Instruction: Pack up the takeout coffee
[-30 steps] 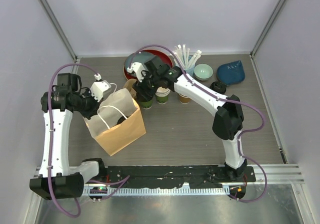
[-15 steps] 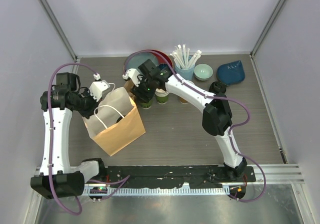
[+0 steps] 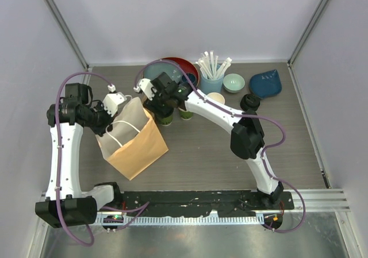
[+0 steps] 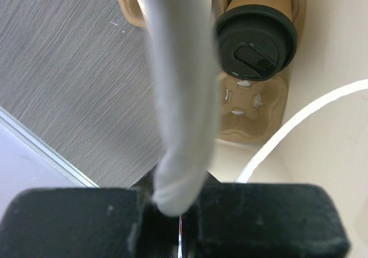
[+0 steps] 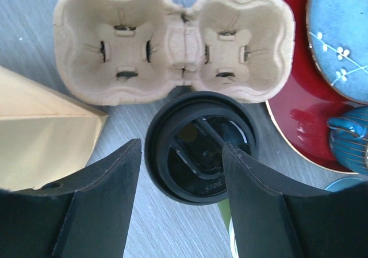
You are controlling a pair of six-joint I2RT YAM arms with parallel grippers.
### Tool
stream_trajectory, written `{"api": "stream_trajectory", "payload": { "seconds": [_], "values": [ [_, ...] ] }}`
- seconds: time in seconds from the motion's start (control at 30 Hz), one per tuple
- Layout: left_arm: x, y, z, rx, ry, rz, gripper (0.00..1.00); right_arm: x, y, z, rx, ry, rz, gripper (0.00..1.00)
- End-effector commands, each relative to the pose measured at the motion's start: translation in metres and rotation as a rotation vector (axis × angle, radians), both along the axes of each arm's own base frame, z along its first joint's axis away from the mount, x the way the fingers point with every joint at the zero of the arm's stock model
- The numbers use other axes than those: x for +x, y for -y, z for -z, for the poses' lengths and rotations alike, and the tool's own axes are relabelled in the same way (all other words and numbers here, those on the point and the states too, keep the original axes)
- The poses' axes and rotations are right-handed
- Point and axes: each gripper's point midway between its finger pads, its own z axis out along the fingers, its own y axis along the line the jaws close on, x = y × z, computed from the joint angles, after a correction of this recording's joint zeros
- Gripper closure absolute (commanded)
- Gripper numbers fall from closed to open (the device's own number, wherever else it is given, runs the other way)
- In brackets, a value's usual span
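Between parted fingers (image 5: 100, 203) of the right hand (image 5: 181, 150), a black-lidded cup (image 5: 201, 165).

I work in a robotics lab cell: plain pale walls (image 3: 190, 22) in metal framing (image 3: 62, 25) box my desk (image 3: 207, 154), with a mounting rail (image 3: 310, 197).

the only lettering is a small raised mark near the rim of the black lid (image 5: 198, 146) in the right wrist view, too faint to read.
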Motion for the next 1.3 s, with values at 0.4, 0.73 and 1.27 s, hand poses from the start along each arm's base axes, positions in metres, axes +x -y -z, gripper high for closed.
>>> {"api": "stream_trajectory", "payload": {
  "seconds": [0.4,0.73,1.27],
  "values": [
    [-0.076,0.011,0.017,-0.05,-0.329,0.028,1.0,0.001,-0.03,-0.006,0.065,0.048,0.0,0.46],
    [-0.076,0.012,0.017,-0.057,-0.328,0.031,1.0,-0.001,-0.023,0.001,0.027,0.042,0.013,0.83],
    [-0.076,0.015,0.015,-0.071,-0.317,0.037,1.0,-0.006,-0.023,-0.061,0.18,0.053,0.041,0.99]
  ]
}}
